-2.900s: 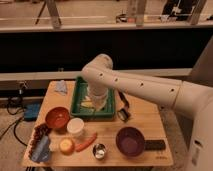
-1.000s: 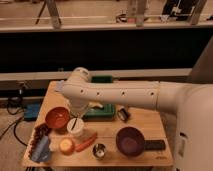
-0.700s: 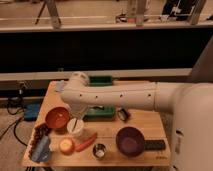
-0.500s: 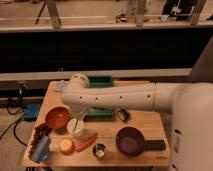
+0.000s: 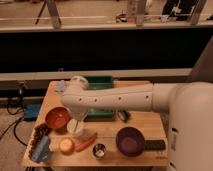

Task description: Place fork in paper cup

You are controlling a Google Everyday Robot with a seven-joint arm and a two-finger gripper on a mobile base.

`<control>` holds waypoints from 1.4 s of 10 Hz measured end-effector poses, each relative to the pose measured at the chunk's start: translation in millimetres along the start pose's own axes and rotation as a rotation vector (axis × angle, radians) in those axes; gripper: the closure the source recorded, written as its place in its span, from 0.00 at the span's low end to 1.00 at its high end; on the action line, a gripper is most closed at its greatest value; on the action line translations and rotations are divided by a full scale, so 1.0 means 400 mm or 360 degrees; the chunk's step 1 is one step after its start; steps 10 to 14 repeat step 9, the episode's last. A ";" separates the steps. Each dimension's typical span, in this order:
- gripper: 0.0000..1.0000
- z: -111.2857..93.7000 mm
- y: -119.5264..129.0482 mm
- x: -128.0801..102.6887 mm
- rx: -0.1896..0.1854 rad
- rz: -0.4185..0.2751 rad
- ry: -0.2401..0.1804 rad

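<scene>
The white arm (image 5: 115, 98), smooth, rounded and dotted with small dark holes, is seen stretched across the wooden table (image 5: 145, 122) from the right. It is bent down at its bulbous end on the left side. The gripper (image 5: 78, 116) is hung from that end, directly above the paper cup (image 5: 76, 128) and very close to its rim. How the gripper is set cannot be told, as it is shadowed by the arm.

The paper cup, a short plain cream cylinder, is stood upright near the front left of the table. The round reddish-brown bowl (image 5: 56, 118) is found just beside it on the left. The fork can just be picked out by its thin white handle. It is seen in the cup, just below the gripper.

A flat green tray (image 5: 102, 81) is crossed by the arm and shows above and below it. Toward the front edge a glossy purple bowl (image 5: 131, 141) is noted. A small shiny metal cup (image 5: 99, 150) is set to its left. A slim orange piece (image 5: 86, 142) is laid slantwise between the metal cup and the paper cup
</scene>
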 end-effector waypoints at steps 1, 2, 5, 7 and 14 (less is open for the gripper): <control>0.29 0.002 0.001 0.000 0.0001 0.0000 -0.0005; 0.22 0.003 0.003 0.000 0.0004 0.0002 -0.0012; 0.20 -0.014 0.001 0.002 0.0030 0.0007 -0.0025; 0.20 -0.031 0.002 0.010 0.0029 0.0020 -0.0016; 0.22 -0.050 0.005 0.023 0.0026 0.0067 -0.0003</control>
